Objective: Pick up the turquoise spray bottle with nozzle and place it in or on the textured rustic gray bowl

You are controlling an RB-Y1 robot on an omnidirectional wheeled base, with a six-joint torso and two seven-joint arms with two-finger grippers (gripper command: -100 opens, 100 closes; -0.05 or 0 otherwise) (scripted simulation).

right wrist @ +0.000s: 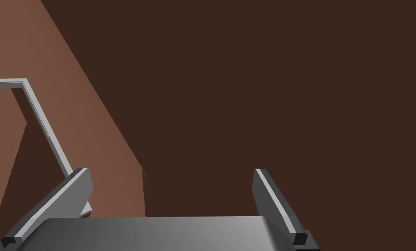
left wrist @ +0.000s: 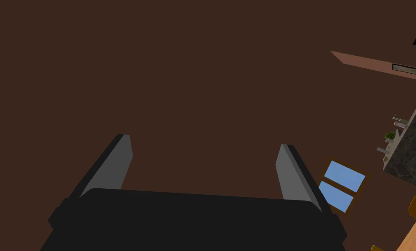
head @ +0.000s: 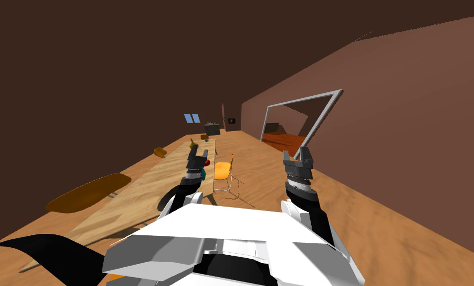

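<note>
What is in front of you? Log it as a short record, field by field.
left gripper: open, empty, raised
right gripper: open, empty, raised
spray bottle: turquoise, on the table, partly hidden behind the left gripper
table: long, wooden, runs away from me on my left
bowl: cannot tell which thing it is
chair: yellow, beside the table near the bottle
task state: bottle not yet grasped

Dining room in a home

A long wooden table runs down a wood-floored room with brown walls, with a yellow chair at one side and brown chairs at the other. There is also a small window, a dark counter with bottles and a potted plant, and a grey-framed doorway to another room.
</note>
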